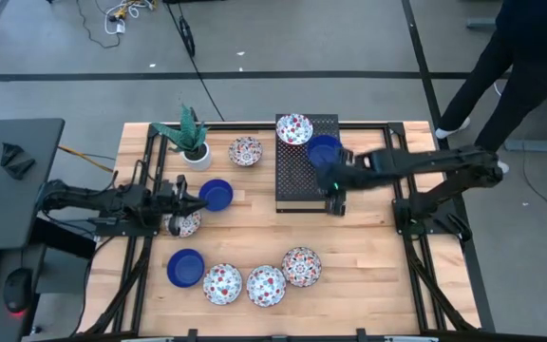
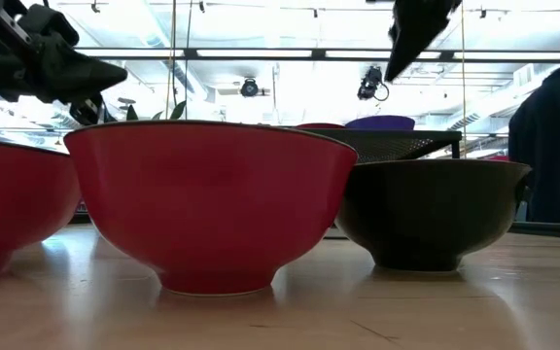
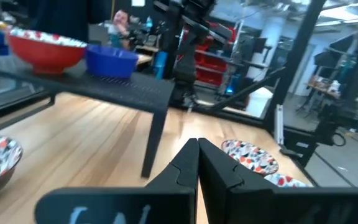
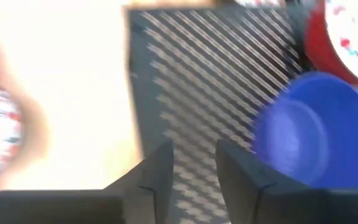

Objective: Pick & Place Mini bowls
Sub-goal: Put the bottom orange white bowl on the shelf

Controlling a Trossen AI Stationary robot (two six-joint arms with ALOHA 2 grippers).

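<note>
Several mini bowls show in the high view. One floral bowl (image 1: pixel 294 128) and one blue bowl (image 1: pixel 323 150) sit on a black mesh stand (image 1: pixel 297 185). A blue bowl (image 1: pixel 216 195) and a floral bowl (image 1: pixel 186 224) rest on the table by my left gripper (image 1: pixel 186 199), which is shut and holds nothing (image 3: pixel 197 163). My right gripper (image 1: pixel 334 190) hovers over the stand's right side with its fingers a little apart (image 4: pixel 194 163), beside the blue bowl (image 4: pixel 309 134). More bowls sit near the table's near edge (image 1: pixel 265 285).
A white plant pot (image 1: pixel 196 150) stands at the far left, with a floral bowl (image 1: pixel 245 150) beside it. A blue bowl (image 1: pixel 185 268) and three floral bowls (image 1: pixel 222 283) line the near side. A person (image 1: pixel 501 66) stands beyond the far right corner. Bare wood lies right of the stand.
</note>
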